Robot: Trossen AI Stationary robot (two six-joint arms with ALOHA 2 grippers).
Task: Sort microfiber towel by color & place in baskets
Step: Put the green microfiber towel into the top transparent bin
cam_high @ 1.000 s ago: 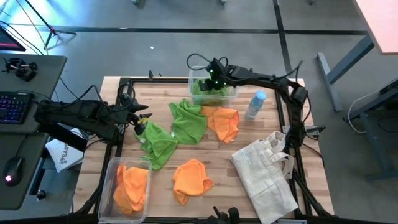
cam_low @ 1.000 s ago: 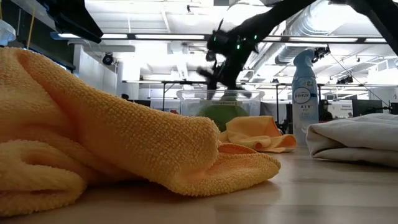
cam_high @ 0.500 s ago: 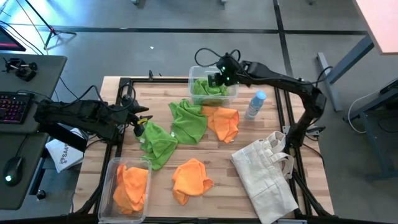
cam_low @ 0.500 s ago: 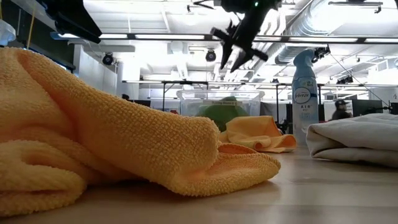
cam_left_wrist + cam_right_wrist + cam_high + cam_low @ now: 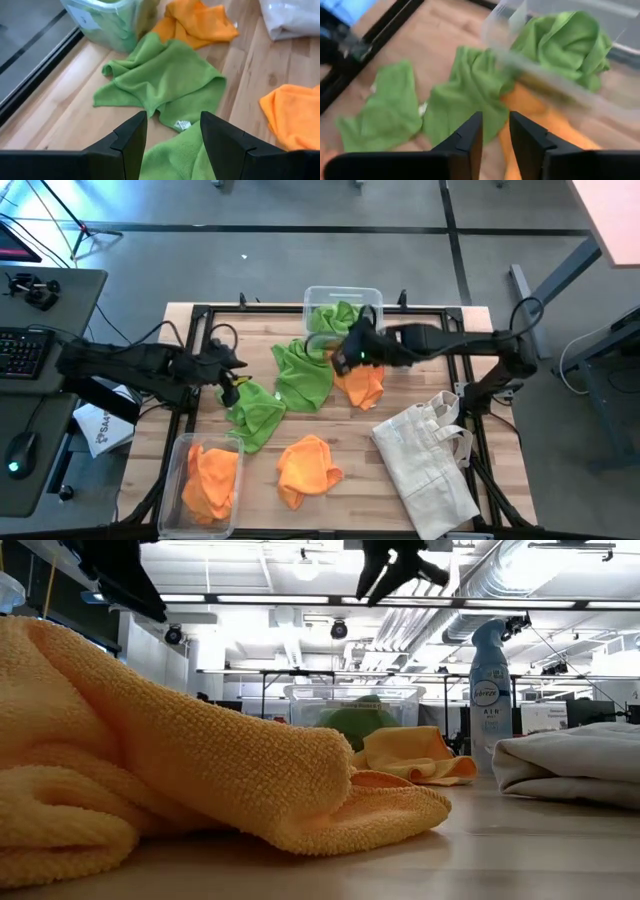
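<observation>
step: seek next towel | right gripper (image 5: 343, 360) empty, fingers apart, over orange towel (image 5: 305, 377) mid-table | left gripper (image 5: 236, 373) empty, apart | next: descend, grasp

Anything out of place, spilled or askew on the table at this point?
Nothing spilled or damaged. Four towels lie loose and crumpled on the table: two green and two orange. Each basket holds one colour: green in the far basket, orange in the near basket.
</observation>
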